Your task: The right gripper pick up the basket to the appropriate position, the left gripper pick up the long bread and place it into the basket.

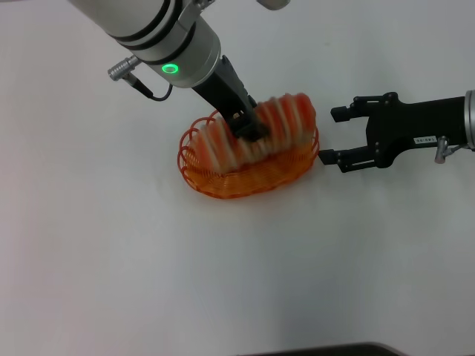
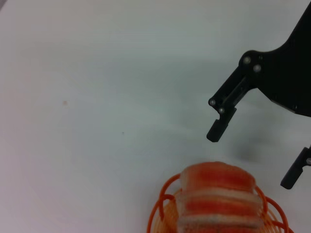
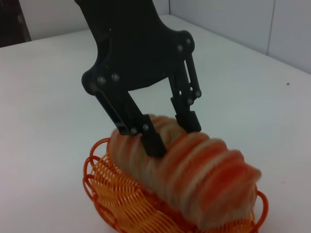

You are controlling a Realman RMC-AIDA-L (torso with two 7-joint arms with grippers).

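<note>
This looks like a robot test lab: a plain white surface (image 1: 111, 259) carries only a toy loaf (image 1: 260, 126) in an orange wire basket (image 1: 245, 178), with pale panelled walls (image 3: 233, 19) behind the basket.

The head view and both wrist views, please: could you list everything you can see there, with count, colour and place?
basket: one, orange wire, on the white table near the middle, holding the bread.
long bread: one, striped orange-red and cream, lying in the basket with one end raised above the rim.
table: one, white, under everything.
left gripper: one, black, on a silver arm with a green ring light, fingers on either side of the bread's middle.
right gripper: one, black with a small white label, open, beside the basket's end on the robot's right, its lower fingertip close to the rim.
</note>
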